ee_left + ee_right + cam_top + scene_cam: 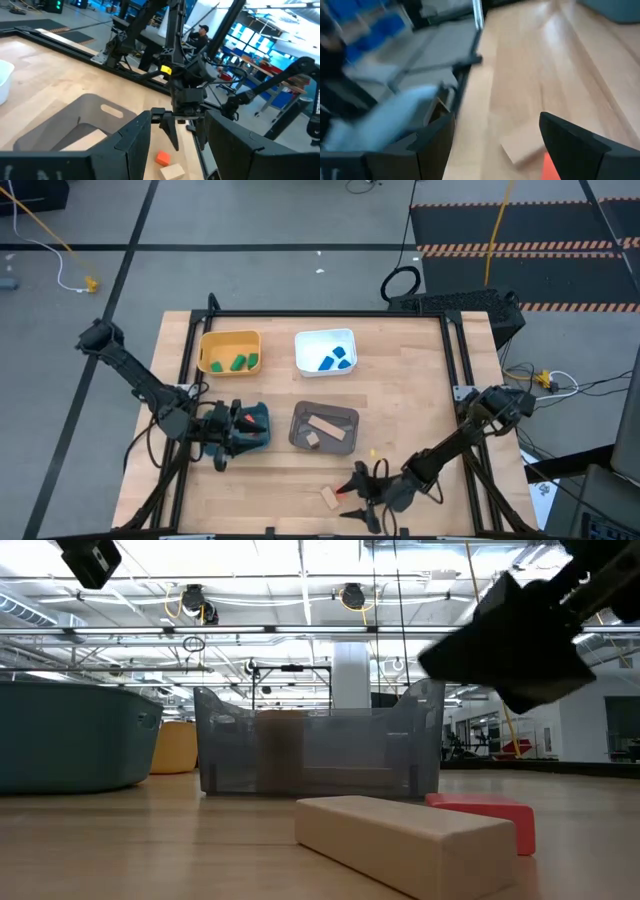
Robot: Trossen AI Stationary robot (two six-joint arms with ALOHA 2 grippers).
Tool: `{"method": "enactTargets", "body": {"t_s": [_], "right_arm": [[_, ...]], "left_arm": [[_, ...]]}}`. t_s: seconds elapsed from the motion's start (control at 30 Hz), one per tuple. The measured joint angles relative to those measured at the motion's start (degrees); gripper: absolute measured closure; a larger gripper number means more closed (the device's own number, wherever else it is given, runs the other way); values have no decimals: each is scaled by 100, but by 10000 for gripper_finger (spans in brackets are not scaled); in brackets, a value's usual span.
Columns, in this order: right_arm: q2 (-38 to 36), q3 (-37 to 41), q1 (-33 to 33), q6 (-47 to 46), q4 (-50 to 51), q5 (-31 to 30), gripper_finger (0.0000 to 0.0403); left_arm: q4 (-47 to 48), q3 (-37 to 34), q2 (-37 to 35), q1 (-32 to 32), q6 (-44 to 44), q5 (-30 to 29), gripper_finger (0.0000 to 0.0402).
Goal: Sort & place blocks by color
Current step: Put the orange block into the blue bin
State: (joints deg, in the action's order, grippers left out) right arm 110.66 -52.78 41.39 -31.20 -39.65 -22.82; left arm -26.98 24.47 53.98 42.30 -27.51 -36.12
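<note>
Right gripper [352,490] hangs part open just above the last loose pair: red block [343,490] touching tan block [329,498], near the table's front edge. Next call (my guess): drop, pinch the red one. Left gripper [228,442], state unreadable, waits over the teal bin [256,427].

Bright, even ceiling strips above grey bin [320,738], glare overhead. Soft shadows on table [400,395]. Right wrist view heavily motion-blurred.
</note>
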Motion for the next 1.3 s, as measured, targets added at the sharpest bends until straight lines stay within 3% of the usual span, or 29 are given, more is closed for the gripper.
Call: {"method": "enactTargets", "body": {"t_s": [0.17,0.33,0.57,1.3], "right_arm": [[19,-69,-2,-147,718,-297,122],[17,-68,67,-257,876,-473,122],[19,-67,182,-98,1094,-1177,122],[504,-69,168,-306,1099,-1161,122]], "left_arm": [[33,0,2,75,75,2,215],[47,0,0,96,335,2,215],[293,0,2,95,380,2,215],[453,0,0,92,149,7,215]]}}
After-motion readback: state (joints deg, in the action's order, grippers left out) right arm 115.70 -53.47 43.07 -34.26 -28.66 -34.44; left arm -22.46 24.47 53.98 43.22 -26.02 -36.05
